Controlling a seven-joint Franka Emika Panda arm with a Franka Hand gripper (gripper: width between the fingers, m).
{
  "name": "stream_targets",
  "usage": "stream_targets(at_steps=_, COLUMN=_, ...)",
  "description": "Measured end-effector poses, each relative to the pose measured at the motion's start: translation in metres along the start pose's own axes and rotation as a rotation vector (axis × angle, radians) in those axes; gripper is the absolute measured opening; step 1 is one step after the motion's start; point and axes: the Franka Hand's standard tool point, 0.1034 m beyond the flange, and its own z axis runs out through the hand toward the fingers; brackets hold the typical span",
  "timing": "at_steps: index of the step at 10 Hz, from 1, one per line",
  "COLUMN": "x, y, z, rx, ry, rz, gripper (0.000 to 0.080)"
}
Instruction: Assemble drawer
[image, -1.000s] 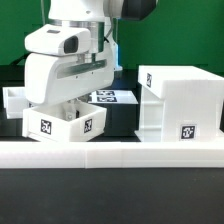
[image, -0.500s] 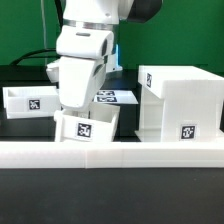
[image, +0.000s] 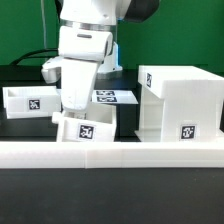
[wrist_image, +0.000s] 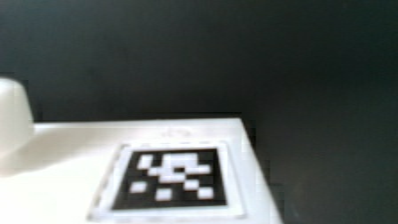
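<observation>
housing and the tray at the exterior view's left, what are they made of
The housing looks like matte, opaque white plastic: smooth flat walls, even colour. That tray looks the same, thin-walled. Their black-and-white tags may be printed stickers; too small to tell.

white housing (image: 178, 98), white trays (image: 14, 100) — black-and-white square tags (image: 186, 131) — black table (image: 22, 128), green backdrop (image: 20, 30)

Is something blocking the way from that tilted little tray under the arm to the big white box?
Nothing visible does. The tilted tray lies just to the exterior view's left of the housing, only bare table between them.
</observation>
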Motion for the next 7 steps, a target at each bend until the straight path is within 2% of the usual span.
stream_targets(at_steps=3, x=-0.013, y=0.001, z=0.0, rx=-0.001, ry=0.049, rz=-0.03, gripper=0.0041)
stream_targets(at_steps=4, x=-0.013, y=0.001, z=0.0, rx=0.0, ry=0.057, rz=-0.036, gripper=0.0041)
stream_targets(at_steps=7, x=0.006, y=0.004, z=-0.001, rx=-0.006, ry=0.051, rz=-0.085, gripper=0.0041)
